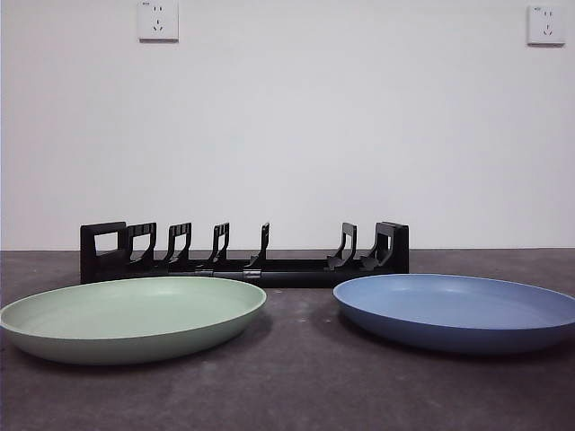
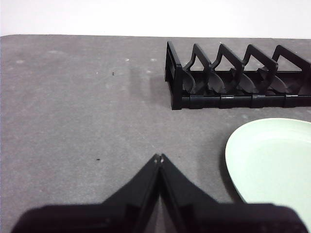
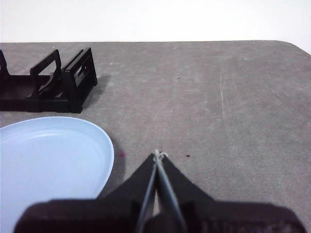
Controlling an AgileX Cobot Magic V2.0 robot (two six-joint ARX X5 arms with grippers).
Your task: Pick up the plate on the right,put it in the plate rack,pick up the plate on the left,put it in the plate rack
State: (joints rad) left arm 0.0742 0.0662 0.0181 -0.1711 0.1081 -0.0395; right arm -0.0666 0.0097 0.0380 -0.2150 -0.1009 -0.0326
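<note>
A blue plate (image 1: 458,310) lies flat on the table at the right, and a pale green plate (image 1: 133,316) lies flat at the left. Behind them stands the black plate rack (image 1: 244,253), its slots holding nothing. Neither arm shows in the front view. My left gripper (image 2: 159,157) hovers shut over bare table, with the green plate (image 2: 274,162) and the rack's end (image 2: 233,77) off to one side. Beside the blue plate (image 3: 48,162) my right gripper (image 3: 158,154) is shut too, with the rack's other end (image 3: 63,82) beyond the plate.
The dark grey table (image 1: 296,386) runs to a white wall with two sockets (image 1: 158,20). The table's rounded corner (image 3: 291,46) shows in the right wrist view.
</note>
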